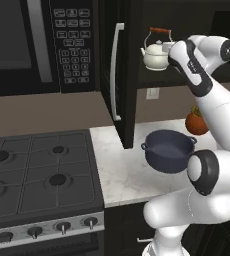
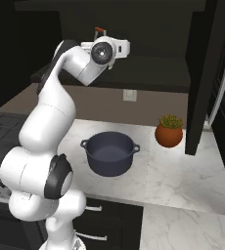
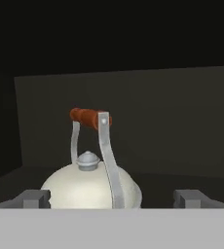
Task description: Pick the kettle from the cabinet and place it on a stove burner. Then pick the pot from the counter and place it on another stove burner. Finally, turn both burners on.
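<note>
Stove (image 1: 37, 175) takes up the lower left of the left base view: four black burners (image 1: 58, 179) under dark grates, row of knobs (image 1: 63, 227) along its front edge, nothing on any burner. Microwave (image 1: 32, 45) with keypad hangs above it. Cabinet (image 1: 121, 70) stands to the right of the microwave, door swung open with its silver bar handle facing the stove side, dark shelf inside exposed. Counter (image 1: 122, 170) runs right from the stove, marbled white, and carries the pot (image 1: 169, 150), upright, well apart from the stove edge; same pot (image 2: 109, 153) in the right base view sits near the middle of the worktop. Small orange planter (image 2: 168, 132) with a green plant stands beside and behind the pot, near the open door's lower edge. Arm is raised with the hand level with the cabinet shelf. Kettle (image 1: 156, 52) sits upright on that shelf, orange-red grip on top; in the hand view the kettle (image 3: 90, 187) is low and left of centre. Gripper (image 3: 113, 198) is spread fully wide, fingertips (image 3: 33, 198) flanking the kettle body on either side with a clear gap only on the right, holding nothing, not touching it.
</note>
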